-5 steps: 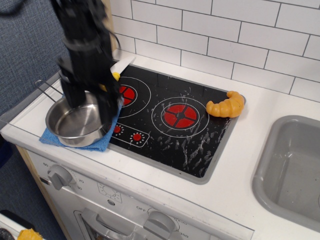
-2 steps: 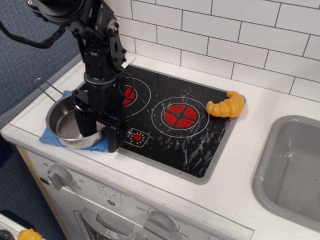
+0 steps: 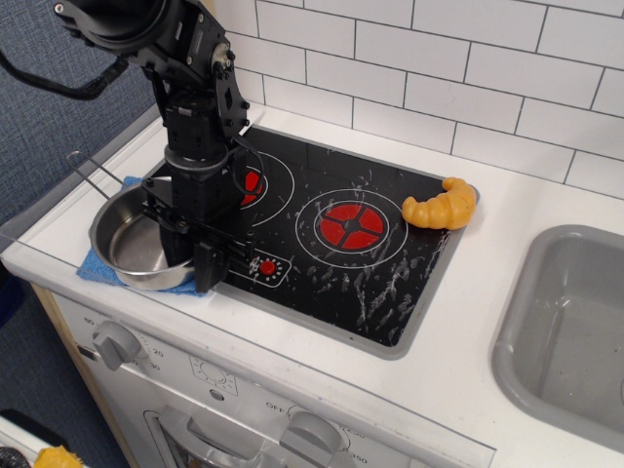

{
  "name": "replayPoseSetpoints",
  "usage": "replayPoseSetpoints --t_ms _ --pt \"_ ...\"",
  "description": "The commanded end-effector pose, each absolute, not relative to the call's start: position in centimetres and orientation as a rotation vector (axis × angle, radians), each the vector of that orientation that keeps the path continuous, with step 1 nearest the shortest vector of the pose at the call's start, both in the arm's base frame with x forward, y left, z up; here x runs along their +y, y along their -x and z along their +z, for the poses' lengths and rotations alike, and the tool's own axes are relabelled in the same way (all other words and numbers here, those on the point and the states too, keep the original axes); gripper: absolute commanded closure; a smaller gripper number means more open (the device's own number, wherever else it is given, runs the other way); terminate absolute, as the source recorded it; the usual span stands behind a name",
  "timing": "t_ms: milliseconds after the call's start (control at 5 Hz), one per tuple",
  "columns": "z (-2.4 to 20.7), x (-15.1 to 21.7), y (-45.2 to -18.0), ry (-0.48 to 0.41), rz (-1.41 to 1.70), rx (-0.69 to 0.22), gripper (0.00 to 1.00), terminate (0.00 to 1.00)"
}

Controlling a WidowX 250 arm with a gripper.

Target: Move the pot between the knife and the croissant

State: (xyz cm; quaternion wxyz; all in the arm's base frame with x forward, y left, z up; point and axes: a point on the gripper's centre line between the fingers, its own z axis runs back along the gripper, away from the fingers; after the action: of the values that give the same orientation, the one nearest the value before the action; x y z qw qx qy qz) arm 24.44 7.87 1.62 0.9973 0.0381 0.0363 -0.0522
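On top of a white toy kitchen counter sits a flat black stove top with two red burner rings and small red dots at its front edge. White scratchy marks run all over the black glass. Behind the counter stands a wall of white tiles, and a dark blue-grey wall fills the left side. A grey sink is set into the counter at the right. Grey knobs show on the white front below. The pot is shiny and round, and it rests on a blue cloth at the left front corner of the counter, just beside the stove top. Its thin wire handle sticks out toward the back left. The black robot arm comes down from the top left, and its gripper points down at the right rim of the pot. One finger is outside the pot wall and the other looks to be inside, so the rim sits between them, but it cannot be told if they squeeze it. The croissant is orange-yellow and lies at the far right edge of the stove top, well apart from the pot. The knife is hidden behind the arm.
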Motion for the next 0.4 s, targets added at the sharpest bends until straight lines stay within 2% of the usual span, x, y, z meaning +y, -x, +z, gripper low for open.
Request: replayPoseSetpoints --t_ms 0,200 --pt "6.0 8.3 -24.0 -0.092 -0.117 -0.028 1.00 0.00" --pt "7.7 8.6 -24.2 -0.118 -0.129 -0.066 1.00 0.00"
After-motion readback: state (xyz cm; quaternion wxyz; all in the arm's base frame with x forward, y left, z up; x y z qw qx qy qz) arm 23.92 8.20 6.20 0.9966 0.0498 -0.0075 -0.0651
